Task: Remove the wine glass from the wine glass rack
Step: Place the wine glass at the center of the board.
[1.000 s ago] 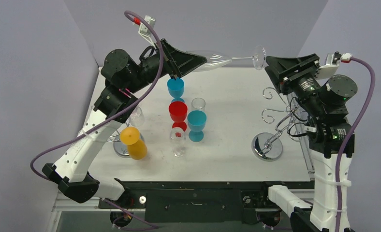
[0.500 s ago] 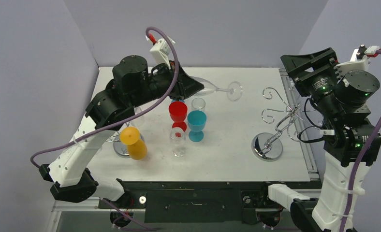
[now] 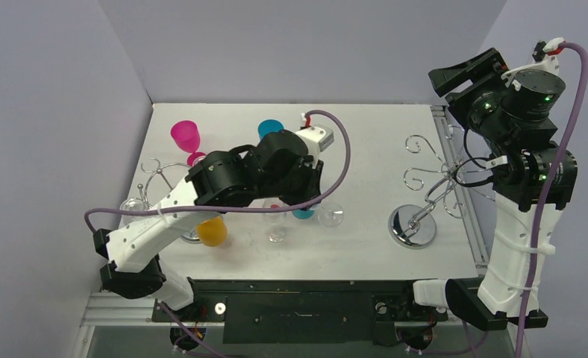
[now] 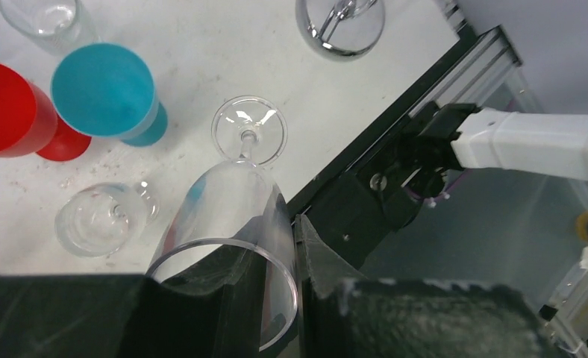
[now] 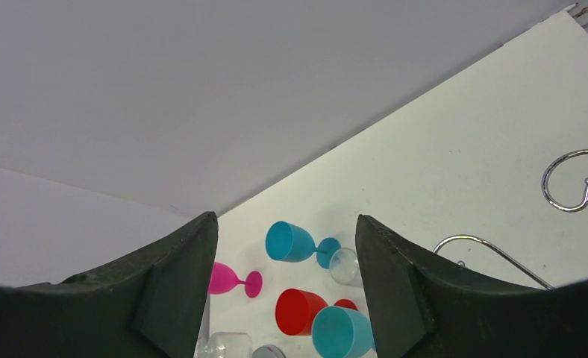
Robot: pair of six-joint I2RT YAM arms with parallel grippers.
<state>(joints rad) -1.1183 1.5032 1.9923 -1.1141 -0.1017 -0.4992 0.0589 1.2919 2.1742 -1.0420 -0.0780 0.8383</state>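
A clear wine glass [image 4: 224, 198] hangs foot-down in my left gripper [image 4: 280, 239], which is shut on its rim with one finger inside the bowl and one outside. Its round foot [image 3: 329, 216] is over the table, right of a teal glass [image 4: 104, 89]; whether it touches the table I cannot tell. The chrome wine glass rack [image 3: 413, 224] stands at the right with bare hooks [image 5: 567, 179]. My right gripper [image 3: 463, 71] is raised high at the far right, open [image 5: 286, 224] with nothing between its fingers.
A red glass [image 4: 7, 108], a small clear glass [image 4: 101, 220], a tumbler [image 4: 48, 19], an orange glass [image 3: 212, 231], a pink glass [image 3: 185, 136] and a blue glass [image 3: 270, 128] crowd the left and middle. A second wire rack [image 3: 160, 171] stands at the left. The table's front edge [image 4: 395, 112] lies close to the foot.
My left arm swung the clear glass from high at the back down over the table's middle. My right gripper opened wider and drew slightly back and to the right.
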